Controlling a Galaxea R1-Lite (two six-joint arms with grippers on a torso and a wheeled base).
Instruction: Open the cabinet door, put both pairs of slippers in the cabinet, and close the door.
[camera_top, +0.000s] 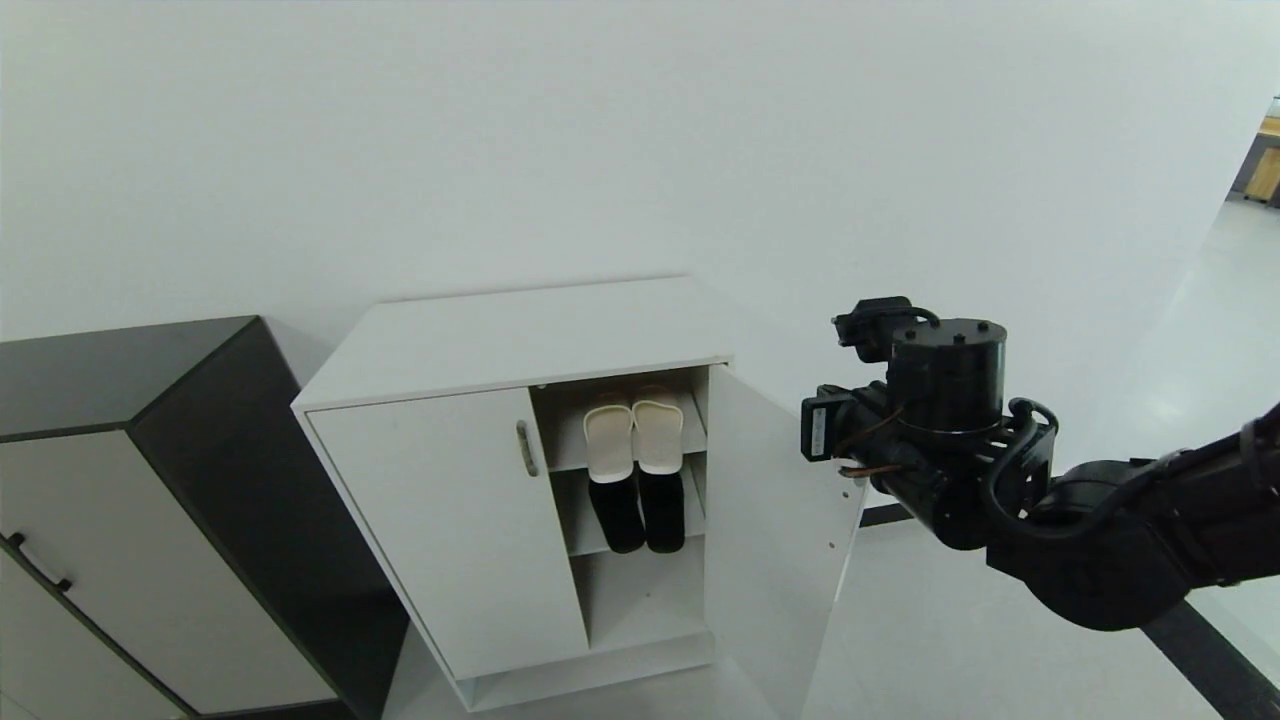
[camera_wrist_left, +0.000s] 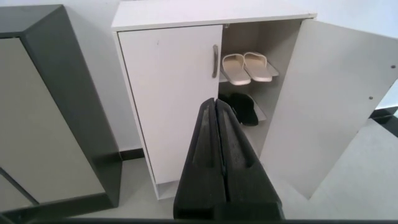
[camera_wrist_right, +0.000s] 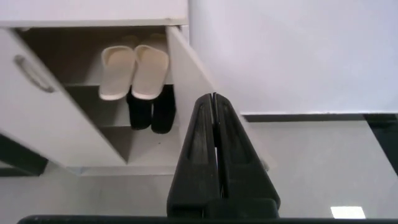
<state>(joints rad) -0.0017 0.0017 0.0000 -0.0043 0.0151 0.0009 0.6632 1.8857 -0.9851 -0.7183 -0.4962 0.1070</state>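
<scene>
In the smooth white cabinet, flat white slippers overhang the top shelf, partly hiding black slippers below. Left gripper and right gripper both pinch together, empty.

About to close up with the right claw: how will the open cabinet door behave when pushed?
The door is a thin flat panel hinged on one side, so it probably stays stiff and swings freely. A push near its free edge likely needs little force. The white slippers seem to overhang their shelf and might get bumped.

cabinet | slipper pair on upper shelf | other pair just below | neighbour unit left
</scene>
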